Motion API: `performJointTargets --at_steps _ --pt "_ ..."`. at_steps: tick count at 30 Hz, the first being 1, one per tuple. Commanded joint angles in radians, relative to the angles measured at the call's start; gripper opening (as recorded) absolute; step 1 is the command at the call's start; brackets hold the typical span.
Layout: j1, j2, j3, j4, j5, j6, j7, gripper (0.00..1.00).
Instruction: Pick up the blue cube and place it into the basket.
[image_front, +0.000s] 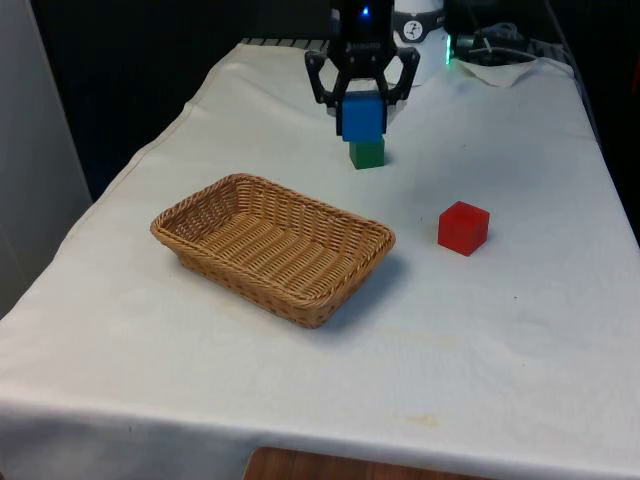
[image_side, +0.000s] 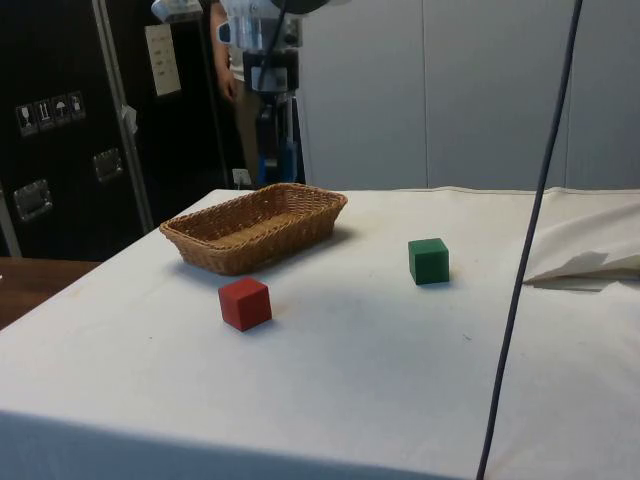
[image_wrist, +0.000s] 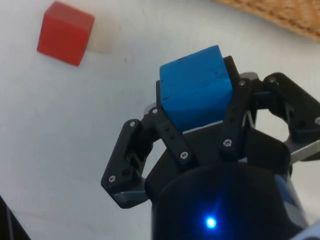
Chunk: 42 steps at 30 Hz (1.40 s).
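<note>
- White cloth covers the one table (image_front: 520, 380), which bears everything else; a strip of brown wood shows under the cloth's near edge in the front view.
- Woven wicker makes up the single basket (image_front: 272, 246), rectangular and shallow, resting on the cloth towards the front view's left, with nothing lying in it.
- Black, the one gripper (image_front: 361, 98) hangs above the table's middle, its two fingers closed on the blue cube; in the wrist view the gripper (image_wrist: 200, 107) clamps the cube from both sides.
- Three cubes in all: one blue, one green, one red, each much the same in bulk.
- The blue cube (image_front: 361, 115) is lifted clear of the cloth between the fingers, and in the front view it sits just over the green one; the wrist view shows the blue cube (image_wrist: 196, 92) tilted a little in the grasp.
- The green cube (image_front: 367, 153) stands on the cloth beyond the basket, well apart from it in the side view.
- The red cube (image_front: 463, 227) stands on the cloth to the front view's right of the basket, near it but not touching.
- One dark cable (image_side: 530, 240) runs down across the side view.
</note>
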Motion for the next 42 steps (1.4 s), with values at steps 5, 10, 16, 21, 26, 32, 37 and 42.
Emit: performJointTargets --at_steps 5,10,16,21,26,32,37,42 --pt "-0.006 0.053 -0.009 0.071 0.012 -0.015 -0.016 0.02" --pt "-0.004 0.078 -0.019 0.099 0.008 -0.007 -0.014 0.02" --pt "-0.016 0.145 -0.022 0.183 0.050 -0.017 -0.053 0.02" --pt "-0.023 0.188 -0.026 0.233 0.074 -0.015 -0.074 0.02" --pt "-0.030 0.232 -0.034 0.281 0.105 -0.012 -0.105 0.02" --pt "-0.038 0.277 -0.050 0.321 0.154 -0.004 -0.150 0.02" --pt "-0.044 0.309 -0.063 0.344 0.201 0.001 -0.193 0.02" --pt "-0.051 0.340 -0.078 0.364 0.250 0.006 -0.238 0.02"
